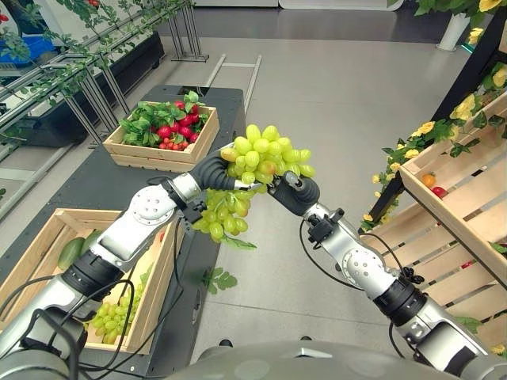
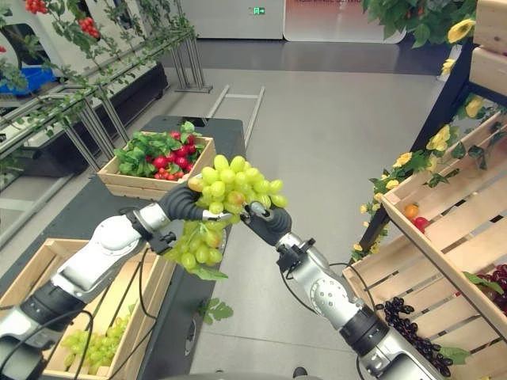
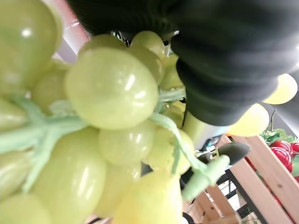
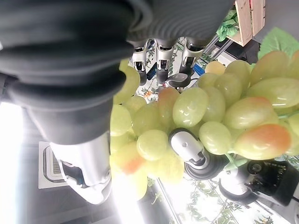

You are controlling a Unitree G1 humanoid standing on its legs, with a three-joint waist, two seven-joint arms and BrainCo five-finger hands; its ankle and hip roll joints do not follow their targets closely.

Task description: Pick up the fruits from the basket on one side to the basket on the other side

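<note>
No writing can be read on any of the crates or fruit.

Both hands meet at a big bunch of green grapes held up in the air, above the gap between the dark table and the slanted wooden shelf. The left hand comes to the bunch from the table side, its dark ribbed cover pressed against the grapes; in the left wrist view the grapes and their pale green stem crowd right up against the cover, and its fingers are buried in the fruit, so I cannot tell how they are set. The right hand is against the bunch from the shelf side. In the right wrist view its silver fingers are spread wide against the grapes, so this hand is open, not curled round the bunch. A second, lower part of the bunch hangs under the left wrist.

On the table, the near wooden crate holds another bunch of green grapes and a green mango. The far crate on the table holds red fruit among green leaves. The shelf carries an orange and a red fruit.
</note>
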